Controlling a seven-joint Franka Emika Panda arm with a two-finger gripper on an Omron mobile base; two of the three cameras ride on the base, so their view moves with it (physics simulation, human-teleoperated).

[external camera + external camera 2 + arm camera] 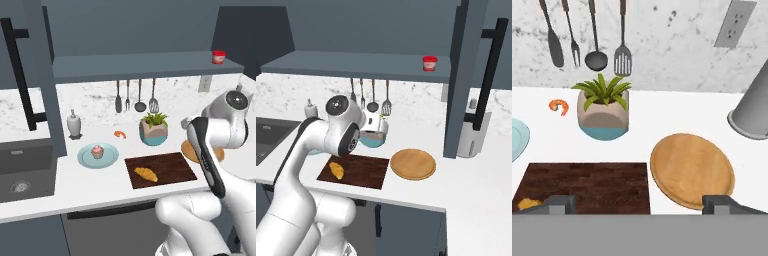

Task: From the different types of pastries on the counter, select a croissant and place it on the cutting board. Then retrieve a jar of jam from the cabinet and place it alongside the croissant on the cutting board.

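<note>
On the cutting board (587, 182) the croissant (528, 203) lies half-hidden behind the fingers (640, 205) — spread apart, empty.

The cutting board (587, 186) lies on the white surface (662, 112) at 7 o'clock, the croissant (528, 203) on its lower left corner. Just beside it at 5 o'clock sits a round wooden disc (692, 170). A potted plant (603, 111) stands at 10 o'clock, a small orange curl (559, 106) left of it. Utensils (592, 37) hang at 11 o'clock; a grey roll (754, 112) stands at 3 o'clock. The jaws (640, 204) stand wide apart.
</note>
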